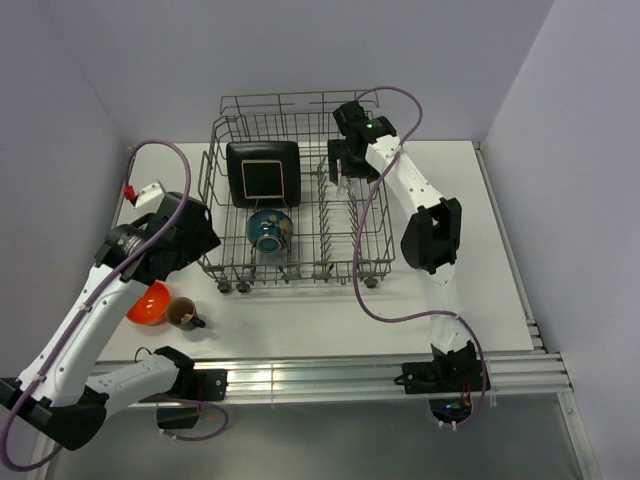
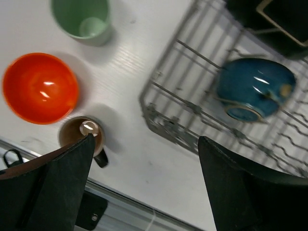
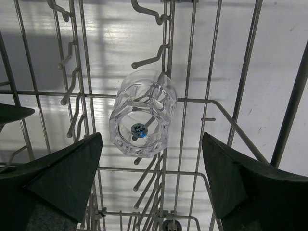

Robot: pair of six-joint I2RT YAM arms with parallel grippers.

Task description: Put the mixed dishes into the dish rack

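Observation:
The dish rack point(image 1: 300, 215) holds the black square plate point(image 1: 262, 172) upright and the blue round bowl point(image 1: 270, 230) on its side. In the right wrist view the small clear glass point(image 3: 142, 113) lies tilted on the tines, just ahead of my open right gripper point(image 3: 151, 137) and free of both fingers. My left gripper point(image 2: 147, 139) hangs open and empty above the table by the rack's front left corner point(image 2: 154, 110). Below it stand the small orange bowl point(image 2: 41, 88), the dark brown mug point(image 2: 81, 134) and the pale green cup point(image 2: 84, 19). From above, my left arm hides the cup.
The orange bowl point(image 1: 148, 303) and mug point(image 1: 183, 314) sit on the white table left of the rack, close to the metal rail point(image 1: 330, 375) at the near edge. Walls close in on the left and the back. Purple cables loop over both arms.

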